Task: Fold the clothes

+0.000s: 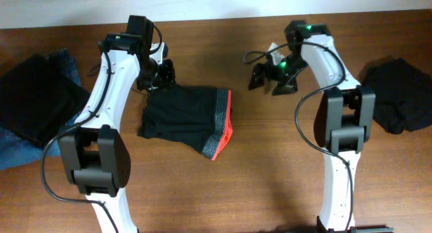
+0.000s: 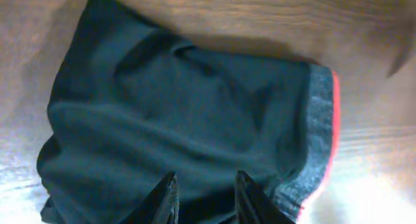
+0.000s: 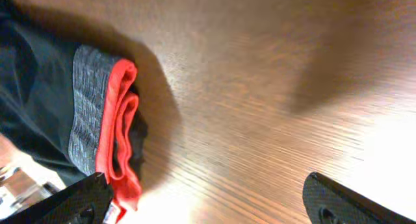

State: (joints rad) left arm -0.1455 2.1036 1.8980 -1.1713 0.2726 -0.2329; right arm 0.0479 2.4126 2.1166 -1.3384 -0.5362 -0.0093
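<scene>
Two arms over one brown desk, with the work lying between them. Largest among the things: the black shorts, resting as a compact packet directly under the left hand and well apart from the right hand, on its inner side. Seems folded several times over, judging from the thick stacked edge; probably only one more fold or a smoothing left to do.

Past the left hand, on its outer side, a flat black cloth lying on top of blue jeans. Past the right hand, on its outer side, a loose black heap. Likely kept out at the sides to leave free room in the middle.

Next in size, the grey waistband, turned toward the right hand. Along its outer edge, the red-orange trim in doubled layers, which suggests a fold through the waist.

As for the left hand: fingers a little apart, over the dark fabric, well above the desk. Cannot tell whether pinching a layer or only hovering above the fabric. As for the right hand: spread wide, with nothing between the fingers except bare desk. Hangs clear of the packet, perhaps to give the other hand space.
</scene>
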